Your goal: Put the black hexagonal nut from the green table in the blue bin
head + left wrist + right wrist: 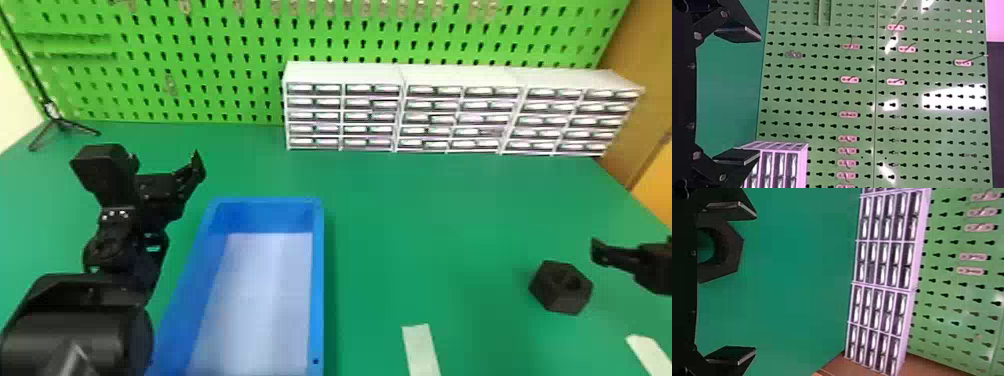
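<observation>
Black hexagonal nut (561, 288) on green table (425, 225), grasp pending. Black right gripper (752, 283) near it, fingers spread: centre, lower, pinch.

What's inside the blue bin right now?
In the head view, the blue bin has a pale, flat lining along its floor, with nothing visible on it. Anything under the lining is covered, and the bin's near end runs out of view.

Beyond the left end effector (166, 157), fingers (738, 33) apart, a green pegboard (820, 98) with hooks (849, 80) (a drawer unit (783, 147) too).
</observation>
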